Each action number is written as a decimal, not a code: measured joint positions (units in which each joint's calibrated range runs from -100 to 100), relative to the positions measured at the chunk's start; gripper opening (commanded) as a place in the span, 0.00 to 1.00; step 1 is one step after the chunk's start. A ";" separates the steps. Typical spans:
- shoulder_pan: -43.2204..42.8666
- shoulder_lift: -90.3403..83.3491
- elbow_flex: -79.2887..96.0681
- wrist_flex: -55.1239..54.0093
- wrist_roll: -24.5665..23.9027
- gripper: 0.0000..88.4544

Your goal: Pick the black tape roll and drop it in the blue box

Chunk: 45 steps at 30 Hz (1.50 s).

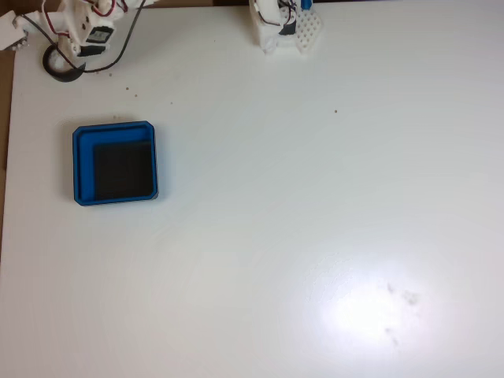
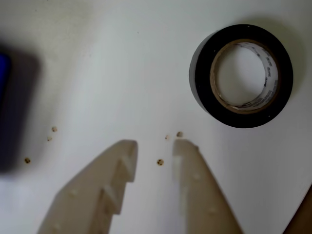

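Pincer point(image 2: 155, 148) hangs over the worktop point(image 1: 315, 197) with its jaws apart and nothing between them; the roll point(image 2: 241, 75) lies flat just ahead and to the right in the wrist view. A good grasp likely needs a shift right, one jaw into the hole. The box point(image 1: 115, 163) sits apart, near the roll. White, glossy worktop, speckled with crumbs point(image 2: 160, 162).

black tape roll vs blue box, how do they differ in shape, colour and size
The black tape roll is a round ring with an open middle; the blue box is a square tray with rounded corners. The roll is black outside with a tan inner core; the box has bright blue walls around a black floor. In the fixed view, the box looks much bigger. Both lie flat on the white table.
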State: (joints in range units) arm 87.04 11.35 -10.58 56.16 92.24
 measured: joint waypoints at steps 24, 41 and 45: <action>3.96 16.26 -14.62 8.05 0.00 0.01; 5.34 16.93 -14.62 8.95 -0.25 0.24; 6.14 16.93 -14.62 8.95 -0.25 0.29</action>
State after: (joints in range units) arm 93.17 28.28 -25.20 65.11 91.99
